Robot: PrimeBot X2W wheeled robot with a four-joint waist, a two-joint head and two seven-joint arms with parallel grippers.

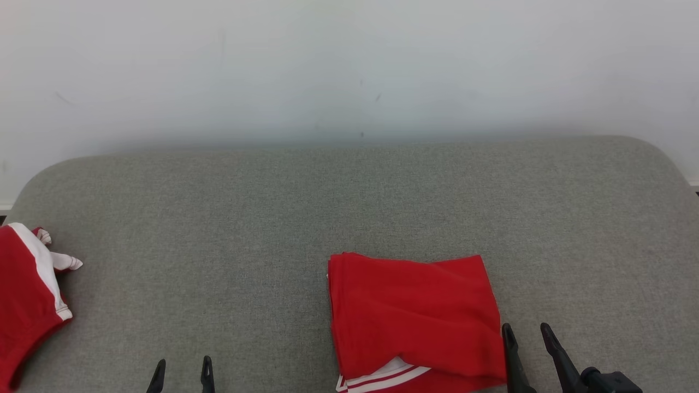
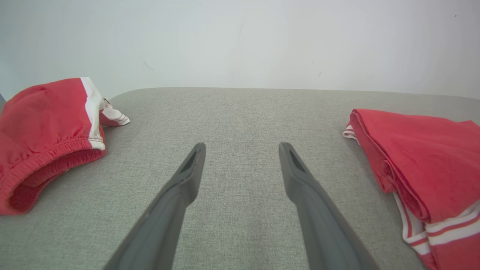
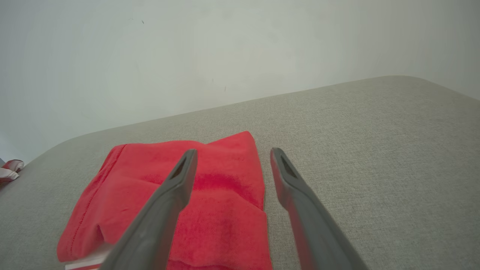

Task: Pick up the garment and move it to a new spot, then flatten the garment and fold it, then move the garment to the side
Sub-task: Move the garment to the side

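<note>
A folded red garment (image 1: 415, 316) with white stripes at its near hem lies on the grey cushion, right of centre; it also shows as the garment (image 2: 423, 165) at the right of the left wrist view and the garment (image 3: 176, 202) under the right wrist camera. My right gripper (image 1: 528, 331) stands open at the garment's near right corner, its left finger over the cloth's right edge, holding nothing. My left gripper (image 1: 183, 367) is open above bare cushion, well left of the garment; in its wrist view the gripper (image 2: 242, 148) holds nothing.
A second red piece with a white side stripe and elastic waistband (image 1: 27, 300) lies bunched at the cushion's left edge, seen again as the red piece (image 2: 48, 127). The grey cushion (image 1: 349, 207) ends at a pale wall (image 1: 349, 65) behind, with rounded back corners.
</note>
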